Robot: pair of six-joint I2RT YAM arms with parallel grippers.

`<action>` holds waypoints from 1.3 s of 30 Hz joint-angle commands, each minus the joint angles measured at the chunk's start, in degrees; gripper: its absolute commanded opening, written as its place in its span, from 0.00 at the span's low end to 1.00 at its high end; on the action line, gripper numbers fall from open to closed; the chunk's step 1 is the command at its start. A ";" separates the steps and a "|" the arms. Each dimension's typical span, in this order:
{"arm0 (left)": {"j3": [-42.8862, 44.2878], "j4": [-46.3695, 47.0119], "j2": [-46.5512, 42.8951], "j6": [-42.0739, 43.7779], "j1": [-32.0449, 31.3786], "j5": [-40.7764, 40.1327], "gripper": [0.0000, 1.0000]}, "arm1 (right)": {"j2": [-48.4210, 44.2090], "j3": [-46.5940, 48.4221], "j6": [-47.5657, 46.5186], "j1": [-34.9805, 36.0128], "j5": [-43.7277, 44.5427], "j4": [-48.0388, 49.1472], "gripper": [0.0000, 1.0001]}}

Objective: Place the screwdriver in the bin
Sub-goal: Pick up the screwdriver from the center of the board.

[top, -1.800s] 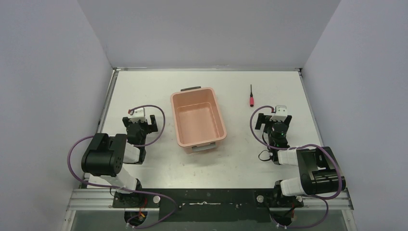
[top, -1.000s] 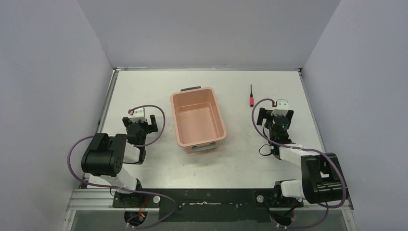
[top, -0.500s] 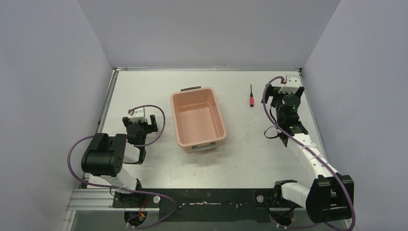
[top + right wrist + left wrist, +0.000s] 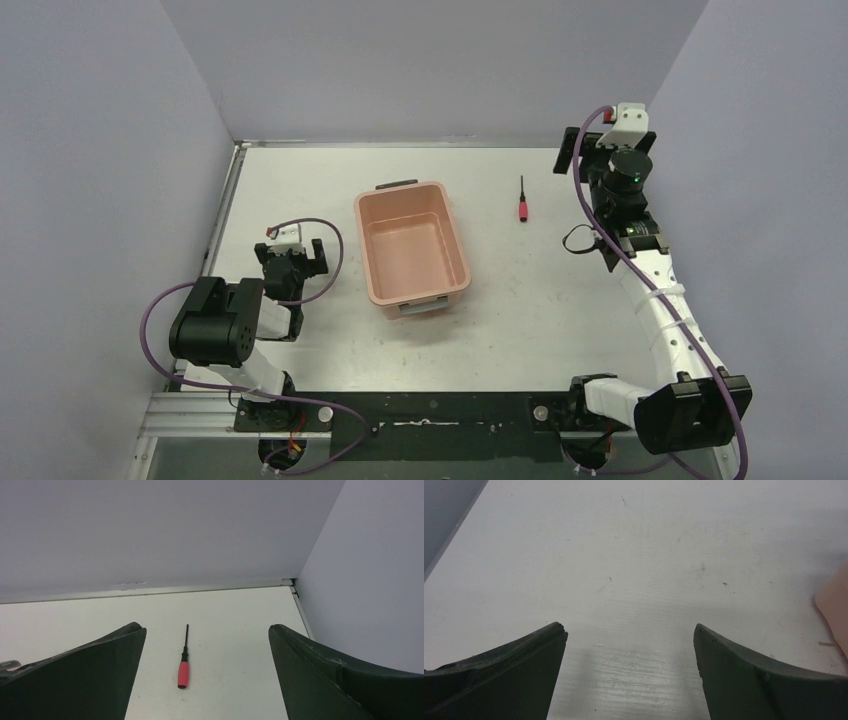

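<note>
While the right claw (image 4: 207, 628) is hanging raised above the white table (image 4: 240, 645), it is holding its two dark fingers (image 4: 90, 675) spread wide with nothing between them. The screwdriver (image 4: 184, 657) is lying flat on the table just ahead of and below this claw, lined up with the gap between the fingers but touching neither. Its short red handle is pointing back toward the claw and its thin black shaft is pointing away toward the grey back wall (image 4: 165, 530). A second grey wall (image 4: 370, 570) is rising close on the claw's right, meeting the back wall at the corner ahead. In the overhead view the bin (image 4: 362, 245) is sitting farther off to the right claw's left, beyond the screwdriver and well apart from it, so the screwdriver is resting on the table outside the bin. It is lying between the bin and the right claw. Beyond the bin, the left claw (image 4: 629, 628) is hovering low over the table, its fingers likewise parted wide and gripping nothing. Only scuffed white surface is showing ahead of it. The bin's salmon-pink edge is showing at the right margin of its wrist view, so the bin is standing near this claw's right side.
</note>
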 commanded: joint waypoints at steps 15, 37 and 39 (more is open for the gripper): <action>0.79 2.29 -0.37 0.34 0.06 0.40 0.97 | 13.77 27.89 3.17 0.39 -0.45 -21.57 1.00; 0.79 2.28 -0.40 0.27 0.06 0.40 0.97 | 34.54 34.60 3.60 0.75 1.03 -27.43 1.00; 0.79 2.29 -0.39 0.26 0.06 0.40 0.97 | 36.80 34.50 4.05 0.62 0.59 -27.12 1.00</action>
